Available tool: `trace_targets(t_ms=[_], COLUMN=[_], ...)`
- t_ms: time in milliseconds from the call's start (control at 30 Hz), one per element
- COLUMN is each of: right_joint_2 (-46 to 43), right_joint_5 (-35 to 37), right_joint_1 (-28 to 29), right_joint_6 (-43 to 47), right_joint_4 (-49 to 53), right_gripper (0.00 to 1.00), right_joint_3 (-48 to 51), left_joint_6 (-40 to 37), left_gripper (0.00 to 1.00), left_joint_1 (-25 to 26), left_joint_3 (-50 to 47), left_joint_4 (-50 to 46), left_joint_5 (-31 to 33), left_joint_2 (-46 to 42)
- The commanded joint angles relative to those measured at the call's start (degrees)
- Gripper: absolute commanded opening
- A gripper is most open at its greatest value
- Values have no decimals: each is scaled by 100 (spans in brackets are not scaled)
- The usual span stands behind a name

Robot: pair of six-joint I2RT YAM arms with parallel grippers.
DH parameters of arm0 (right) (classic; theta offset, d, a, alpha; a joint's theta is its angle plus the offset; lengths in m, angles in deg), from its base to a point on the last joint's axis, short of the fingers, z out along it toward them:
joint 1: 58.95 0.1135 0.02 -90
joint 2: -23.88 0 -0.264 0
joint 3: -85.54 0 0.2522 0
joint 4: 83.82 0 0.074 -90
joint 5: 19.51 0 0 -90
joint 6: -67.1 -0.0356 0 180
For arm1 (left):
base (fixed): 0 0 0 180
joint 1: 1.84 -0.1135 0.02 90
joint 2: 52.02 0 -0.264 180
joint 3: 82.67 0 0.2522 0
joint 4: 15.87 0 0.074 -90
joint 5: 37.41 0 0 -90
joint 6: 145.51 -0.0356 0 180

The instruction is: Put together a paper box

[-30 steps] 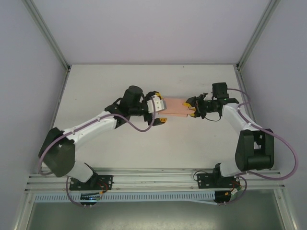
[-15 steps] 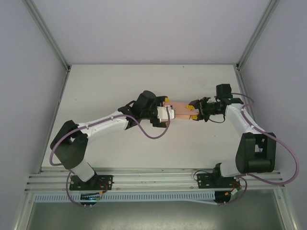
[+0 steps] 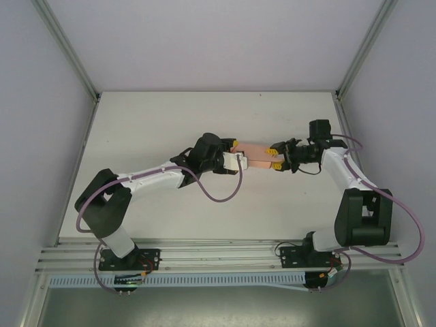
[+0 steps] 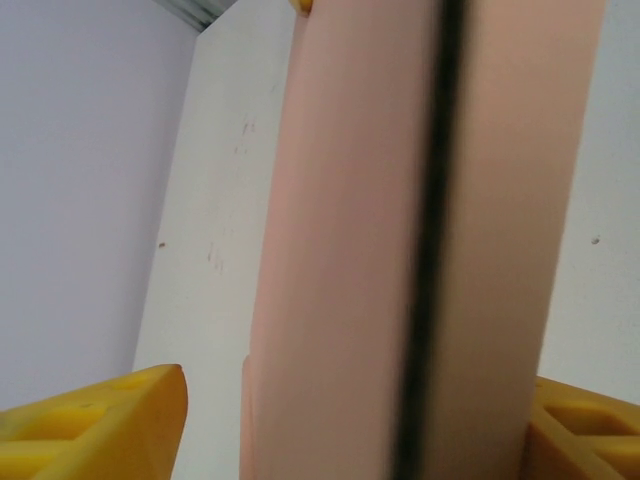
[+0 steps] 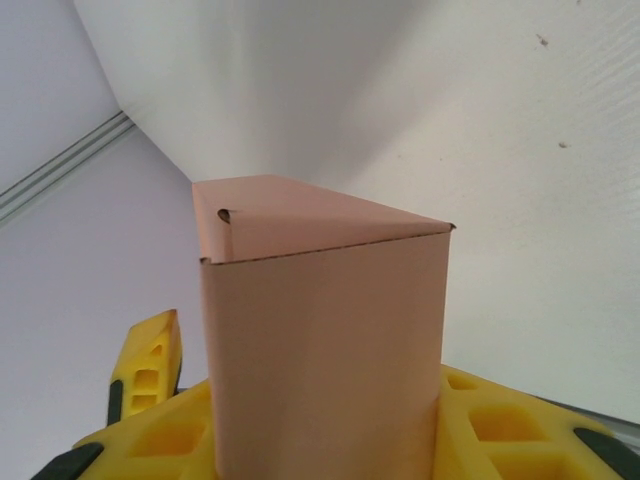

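The paper box [image 3: 257, 155] spans the gap between my two sets of fingers, above the middle of the bench [image 3: 170, 122]. My right fingers [image 5: 150, 370] clamp one end from both sides, which braces it for work at the far end. There my left fingers [image 4: 100, 420] straddle it loosely, one just beside the card and the other apart from it. A dark seam runs between them, so I judge they are placed to squeeze it shut.

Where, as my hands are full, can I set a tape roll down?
Bare table: the far strip along the back wall, and the near strip along the front rail. Crowded mid-table: left claw and right claw flank the paper box.
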Motion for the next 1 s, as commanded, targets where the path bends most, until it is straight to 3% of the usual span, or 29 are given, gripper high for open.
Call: trace_targets(t_ms=[0, 100, 233, 333, 367, 433, 600, 667, 833, 967], right_joint_2=[-125, -145, -170, -221, -276, -460, -1134, -1335, -1689, -1816], right_joint_5=[-613, -655, -436, -211, 12, 526, 2535, 2733, 2103, 620], right_joint_1=[50, 46, 32, 11, 6, -37, -129, -139, -141, -122], right_joint_6=[-15, 0, 99, -57, -189, -149, 967, 1476, 2829, 4321], right_joint_4=[226, 243, 375, -69, -247, -553, -699, -914, -1934, -2927], right_gripper=[31, 37, 53, 93, 99, 99, 99, 99, 99, 99], right_joint_3=[26, 9, -87, -71, -53, -72, -278, -213, 65, 535], left_joint_6=[-138, -108, 15, 237, 327, 461, 1092, 1402, 2222, 2937], left_gripper=[69, 62, 55, 51, 51, 48, 38, 37, 36, 35], left_joint_1=[30, 26, 35, 30, 30, 34, 26, 28, 14, -235], left_joint_3=[-41, -25, -33, -22, -14, 3, 63, -11, -229, -612], left_joint_4=[324, 242, 72, -191, -321, -599, -1449, -1666, -1873, -1861], left_joint_5=[52, 25, -115, -240, -283, -308, -187, -200, -275, -743], left_joint_2=[-16, -46, -186, -309, -356, -464, -695, -758, -828, -1066])
